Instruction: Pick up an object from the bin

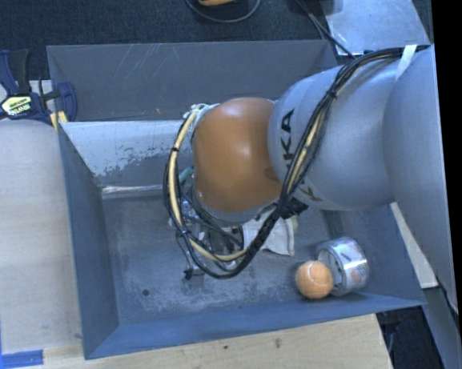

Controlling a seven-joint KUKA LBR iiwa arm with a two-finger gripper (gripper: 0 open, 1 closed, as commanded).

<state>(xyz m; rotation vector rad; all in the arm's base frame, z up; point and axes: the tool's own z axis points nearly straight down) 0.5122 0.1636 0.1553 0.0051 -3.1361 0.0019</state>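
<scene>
- A white crumpled piece (277, 236) lies on the bin floor, right of centre. It is pale and creased, cloth or paper; which one cannot be told.
- Only its lower right edge shows. The rest is hidden under the robot's wrist and a loop of yellow and black cables (222, 265) that sags across it.
- The gripper (201, 258) appears as a dark cluster of parts low beneath the rounded orange cover (232, 155), close to the floor near the bin's middle. Whether it is spread, clenched or grasping anything cannot be told, because the cover and cables hide it.
- The white crumpled piece sits just to the right of the gripper, beside it rather than plainly within it. Whether the two touch cannot be made out.
- Further right, near the front right corner, an orange ball (313, 279) rests against a shiny silver object (346, 264) — roughly cylindrical, its exact kind unclear.
- The large grey arm (356, 144) reaches in from the right and covers the back right part of the bin.
- The bin (86, 232) is grey metal with sloping walls and a scuffed floor.
</scene>
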